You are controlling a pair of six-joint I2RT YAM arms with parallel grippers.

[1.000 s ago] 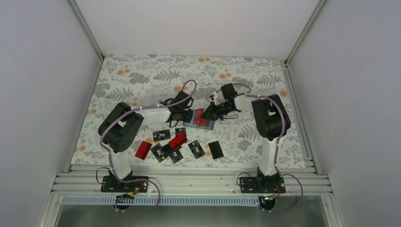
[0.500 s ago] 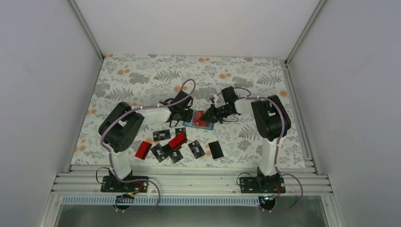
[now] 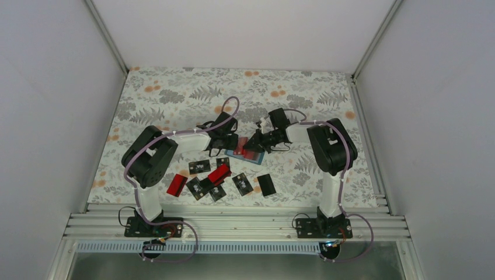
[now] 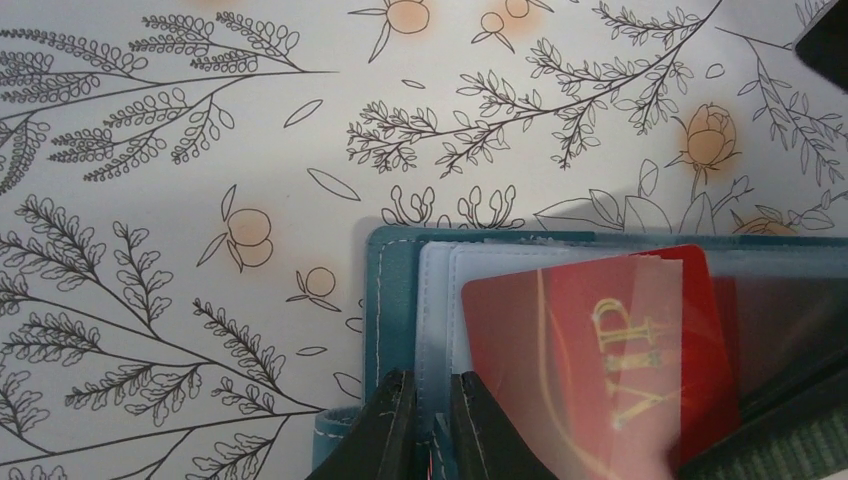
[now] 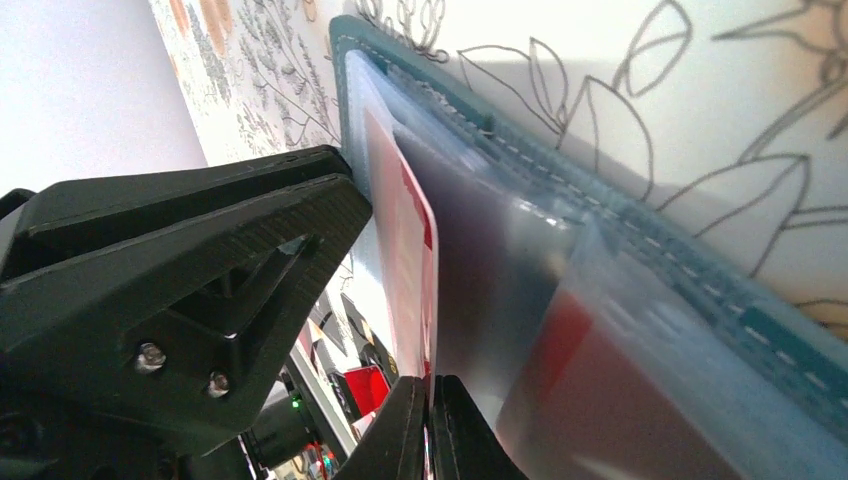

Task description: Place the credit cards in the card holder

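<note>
In the last second my left pincer (image 4: 430,425) has drawn in from partly open to almost shut, and it now pinches the near-left edge of the holder (image 4: 390,290), with the clear sleeve (image 4: 435,300) caught between the tips. In the same second my right arm has swung a little to the left, carrying the red card (image 4: 590,350) with it. My right pincer (image 5: 430,430) has stayed fully closed on that card's edge throughout. The holder lies open on the tabletop (image 3: 175,93) near the middle, between my two wrists. The card, marked VIP, now lies across its clear pockets, with its leading edge close to my left tips. A film seems to overlap part of the card, but I cannot tell whether it has entered a pocket or only rests on top. I read this as the insertion under way. With the holder pinned, a push from the right should slide the card in rather than shove the holder along. The risk is the card riding over the sleeve or bending. The other cards (image 3: 219,175), black and red, lie scattered on the near side, well apart from both pincers, so most of the task is not yet done.
</note>
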